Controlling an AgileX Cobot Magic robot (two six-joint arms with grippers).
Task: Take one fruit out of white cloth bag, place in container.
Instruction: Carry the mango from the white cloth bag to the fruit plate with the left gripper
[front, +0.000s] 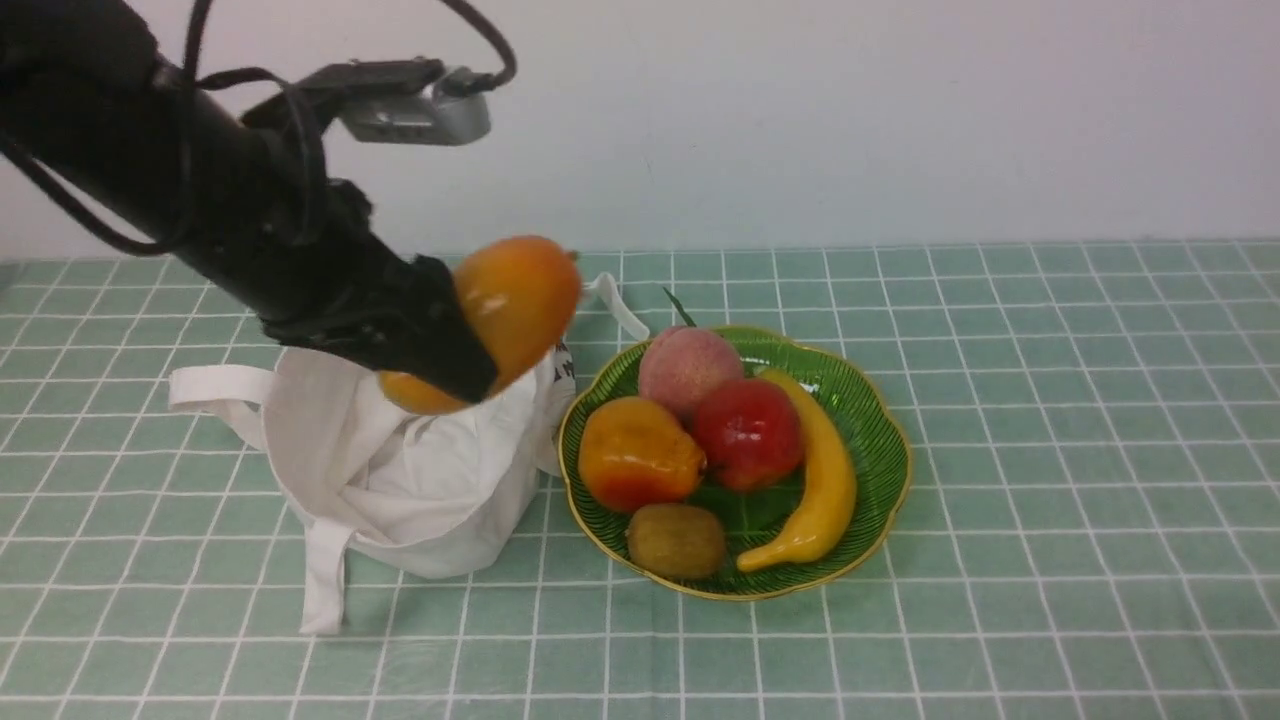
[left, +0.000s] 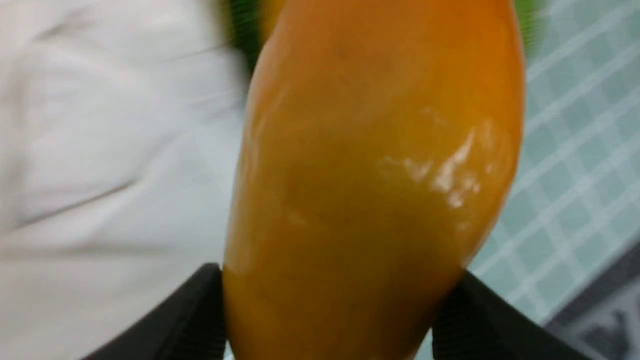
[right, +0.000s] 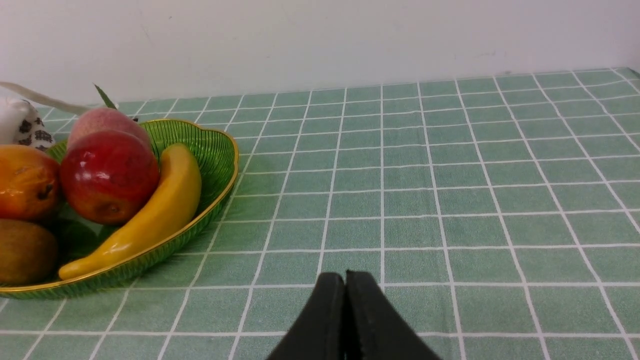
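A glossy yellow-orange mango (front: 510, 305) hangs in the air above the white cloth bag (front: 400, 470), held by my left gripper (front: 470, 350). In the left wrist view the mango (left: 370, 175) fills the frame, with a black finger pressed against each side and the white cloth bag (left: 100, 150) behind it. The green gold-rimmed plate (front: 870, 440) lies just right of the bag. My right gripper (right: 345, 285) is shut and empty, low over the tablecloth to the right of the plate (right: 220, 155).
The plate holds a peach (front: 685, 365), a red apple (front: 748, 432), a banana (front: 820, 480), an orange-red fruit (front: 635, 455) and a kiwi (front: 676, 540). The bag's straps (front: 325, 575) trail onto the green checked tablecloth. A white wall stands behind the table.
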